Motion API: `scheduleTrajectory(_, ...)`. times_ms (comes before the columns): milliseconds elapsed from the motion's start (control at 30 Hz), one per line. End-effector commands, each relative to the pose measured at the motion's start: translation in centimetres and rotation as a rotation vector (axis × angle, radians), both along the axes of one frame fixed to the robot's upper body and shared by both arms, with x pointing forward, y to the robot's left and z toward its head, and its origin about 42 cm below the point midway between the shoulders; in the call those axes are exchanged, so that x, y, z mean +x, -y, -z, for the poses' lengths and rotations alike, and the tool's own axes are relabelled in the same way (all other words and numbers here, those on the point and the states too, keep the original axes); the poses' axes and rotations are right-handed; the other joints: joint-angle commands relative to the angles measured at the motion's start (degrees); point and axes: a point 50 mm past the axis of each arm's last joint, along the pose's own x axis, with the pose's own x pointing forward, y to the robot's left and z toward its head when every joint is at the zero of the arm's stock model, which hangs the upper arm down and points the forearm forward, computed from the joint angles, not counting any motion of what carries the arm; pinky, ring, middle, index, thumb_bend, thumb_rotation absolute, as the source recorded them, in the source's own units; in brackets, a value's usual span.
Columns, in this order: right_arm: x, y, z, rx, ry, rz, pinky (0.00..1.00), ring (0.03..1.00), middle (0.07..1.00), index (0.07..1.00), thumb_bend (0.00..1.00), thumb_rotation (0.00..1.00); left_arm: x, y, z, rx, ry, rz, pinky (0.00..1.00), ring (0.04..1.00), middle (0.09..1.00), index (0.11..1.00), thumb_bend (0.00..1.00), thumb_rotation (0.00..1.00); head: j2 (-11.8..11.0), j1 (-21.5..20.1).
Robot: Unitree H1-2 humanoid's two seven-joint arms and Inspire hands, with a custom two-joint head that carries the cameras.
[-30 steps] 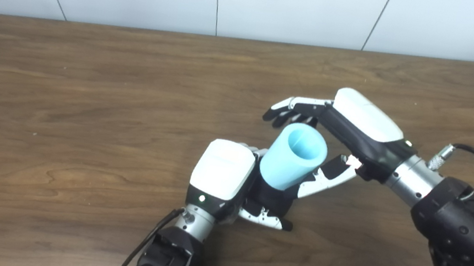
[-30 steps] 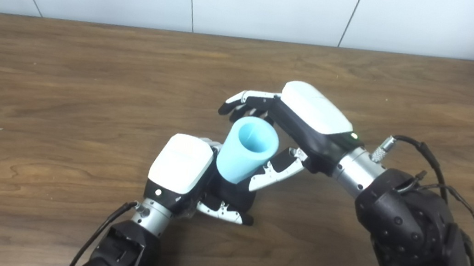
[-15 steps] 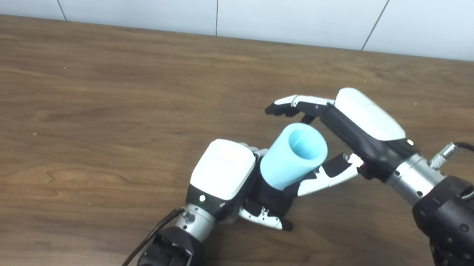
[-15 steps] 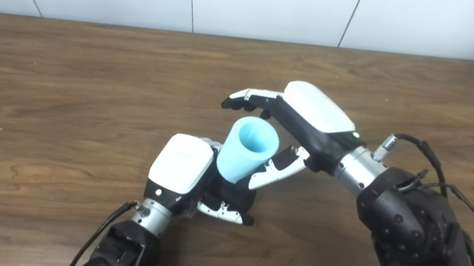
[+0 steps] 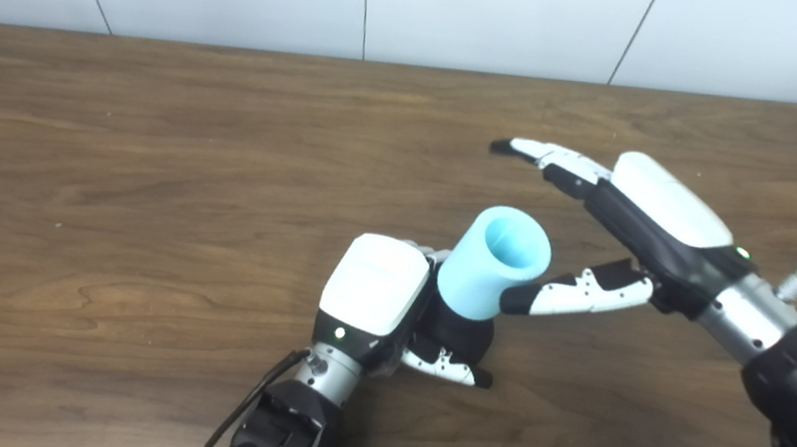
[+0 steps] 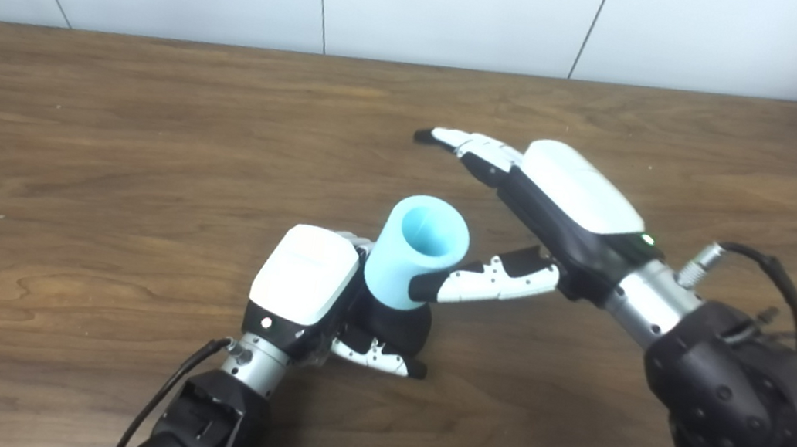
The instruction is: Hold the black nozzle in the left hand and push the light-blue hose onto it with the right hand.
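Right hand (image 5: 631, 233) is spread wide and holds nothing, its thumb tip at the light-blue hose (image 5: 493, 262), which sits seated over the black nozzle (image 5: 457, 331) clamped in the left hand (image 5: 387, 308). Withdrawing should be straight and clear, without nudging the hose. Its open bore looks empty.

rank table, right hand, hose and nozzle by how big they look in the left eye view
1. table
2. right hand
3. hose
4. nozzle, mostly hidden by the hose and left hand, so its rank is unsure
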Motion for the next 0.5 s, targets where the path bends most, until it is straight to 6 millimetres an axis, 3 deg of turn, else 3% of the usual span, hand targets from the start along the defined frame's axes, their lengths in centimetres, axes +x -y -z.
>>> scheduleTrajectory(0, -0.6, 0.6, -1.2, -0.004, 0.072, 0.007, 0.89, 0.98, 0.96, 0.968, 0.72, 0.82, -0.2, 0.0, 0.7, 0.011, -0.03, 0.004, 0.42, 0.481, 0.402, 0.5, 0.52, 0.0, 0.02, -0.02)
scheduleTrajectory(233, -2.2, 1.2, -0.6, 0.034, 0.126, 0.014, 0.89, 0.978, 0.971, 0.951, 0.69, 0.89, -0.2, -0.3, 0.8, 0.014, -0.03, 0.003, 0.42, 0.482, 0.398, 0.503, 0.52, 0.0, 0.1, -0.21)
scheduleTrajectory(467, -3.9, 0.9, 0.2, 0.02, 0.202, -0.054, 1.0, 1.0, 1.0, 0.956, 0.62, 0.93, -0.1, -0.6, 0.8, -0.004, -0.031, 0.004, 0.42, 0.494, 0.401, 0.502, 0.52, 0.0, -0.12, -0.48)
